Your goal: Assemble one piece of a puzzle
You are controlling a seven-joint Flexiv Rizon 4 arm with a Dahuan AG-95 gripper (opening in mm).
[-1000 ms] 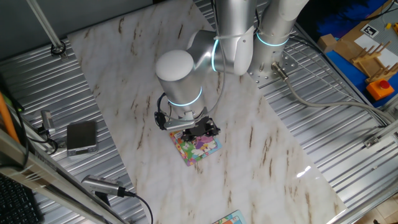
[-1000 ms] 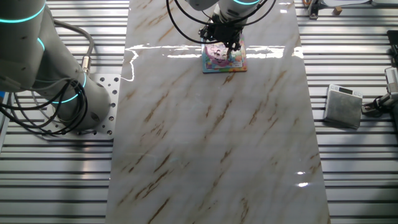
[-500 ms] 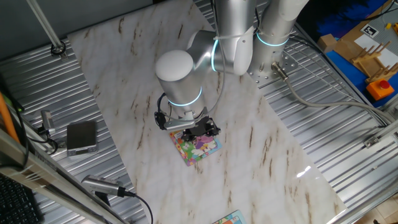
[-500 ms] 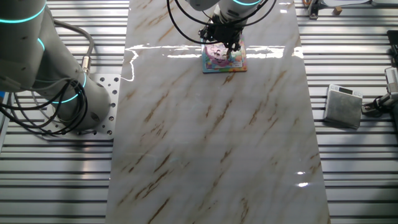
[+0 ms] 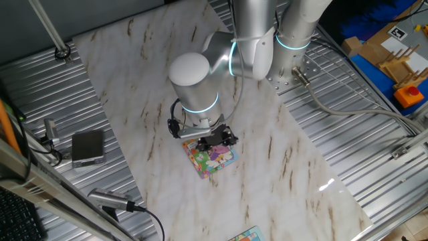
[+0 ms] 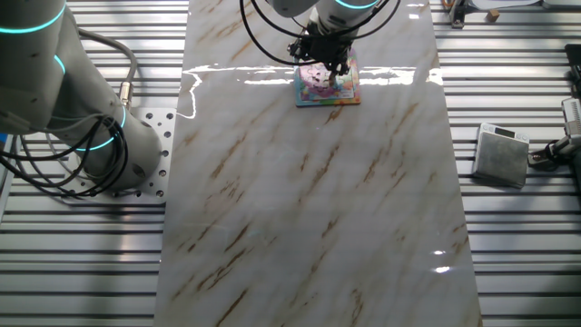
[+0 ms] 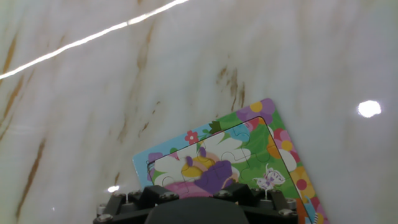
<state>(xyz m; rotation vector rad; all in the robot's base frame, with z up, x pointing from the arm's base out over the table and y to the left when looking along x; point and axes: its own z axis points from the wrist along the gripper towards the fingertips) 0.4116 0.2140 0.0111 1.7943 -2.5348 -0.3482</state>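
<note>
The puzzle (image 5: 212, 158) lies flat on the marble table, a small square cartoon board with pink and purple figures in the middle and a green, yellow and blue border. My gripper (image 5: 216, 141) hovers just above its far edge, fingers pointing down. In the other fixed view the gripper (image 6: 324, 60) covers the puzzle's (image 6: 329, 89) back half. In the hand view the puzzle (image 7: 249, 152) fills the lower middle, and the black finger blocks stand apart with nothing seen between them. The piece cannot be picked out as a loose thing; the pictured surface looks whole where it shows.
A grey box (image 5: 87, 146) sits on the ribbed metal to the left. A sliver of another board (image 5: 246, 235) shows at the table's near edge. The arm's base (image 5: 294, 40) stands at the far side, and a blue work surface with a wooden rack lies beyond the table.
The arm has stayed low above the puzzle. The puzzle has not moved.
</note>
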